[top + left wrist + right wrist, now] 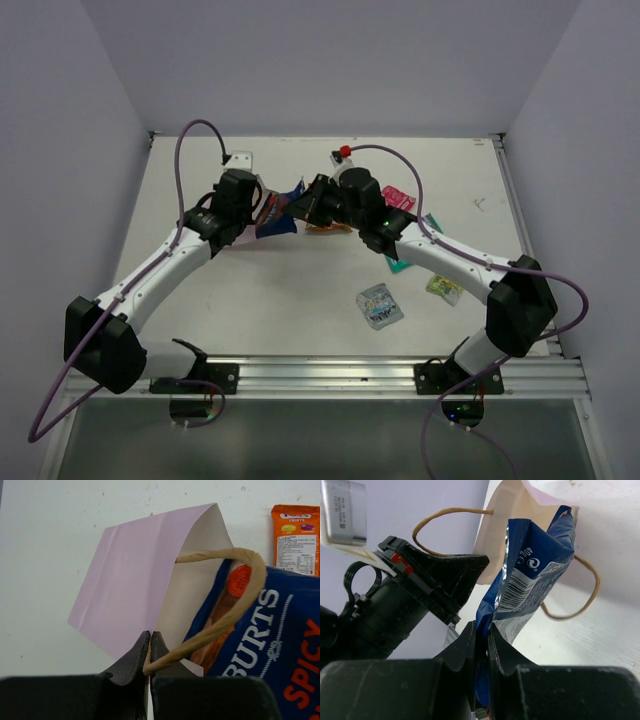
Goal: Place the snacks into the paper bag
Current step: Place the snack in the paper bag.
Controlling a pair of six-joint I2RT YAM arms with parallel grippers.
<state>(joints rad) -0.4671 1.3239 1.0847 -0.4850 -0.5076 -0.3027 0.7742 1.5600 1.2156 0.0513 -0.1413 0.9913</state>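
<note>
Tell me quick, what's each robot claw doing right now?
Left gripper: closed, pinching the paper bag at its rim.
Right gripper: closed on the dark blue packet.

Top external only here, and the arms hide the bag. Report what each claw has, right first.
Observer: In the right wrist view the right claw is shut on the near end of the dark blue packet. The packet's far end pokes into the bag's mouth.
Operator: Now the left.
Observer: The left claw is shut on the rim of the paper bag, right where the string handle is fixed.
</note>
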